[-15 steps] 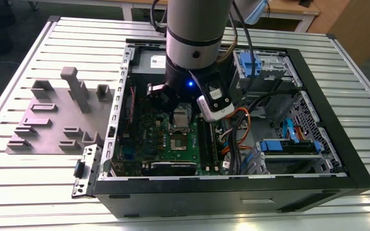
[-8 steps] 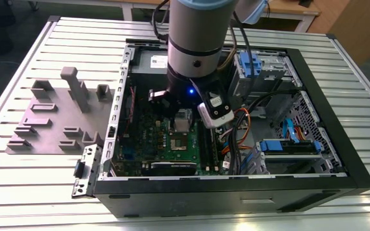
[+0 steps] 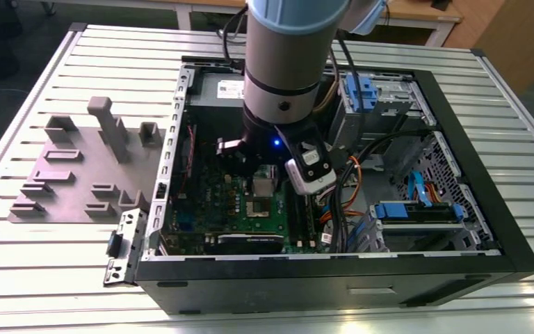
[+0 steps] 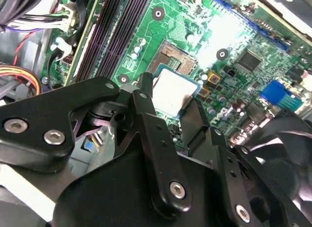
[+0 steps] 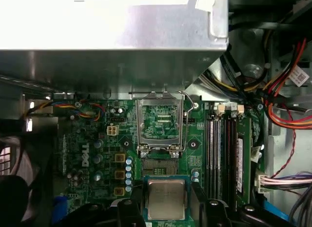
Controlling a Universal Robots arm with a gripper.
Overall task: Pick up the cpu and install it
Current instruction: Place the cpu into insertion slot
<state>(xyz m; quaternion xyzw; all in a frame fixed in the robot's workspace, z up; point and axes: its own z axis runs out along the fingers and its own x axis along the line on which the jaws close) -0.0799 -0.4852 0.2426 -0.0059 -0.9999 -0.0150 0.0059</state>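
Pick done: hand (image 5: 165,207) clamped on the cpu (image 5: 165,198), fingers (image 5: 127,212) on opposite edges, held over the motherboard (image 5: 87,149) inside the case (image 3: 517,257), just beside the socket (image 5: 158,166), not seated. Install left: socket bare, frame (image 5: 160,120) hinged up. In the exterior view the hand sits at 3 o'clock from the grey fixture (image 3: 72,174) on the counter (image 3: 44,278)

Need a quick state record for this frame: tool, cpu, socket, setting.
tool: shut on the cpu, fingers on two opposite edges
cpu: held flat, metal top showing, not seated
socket: empty, next to the held cpu
socket frame: hinged open
setting: open computer case on slatted table
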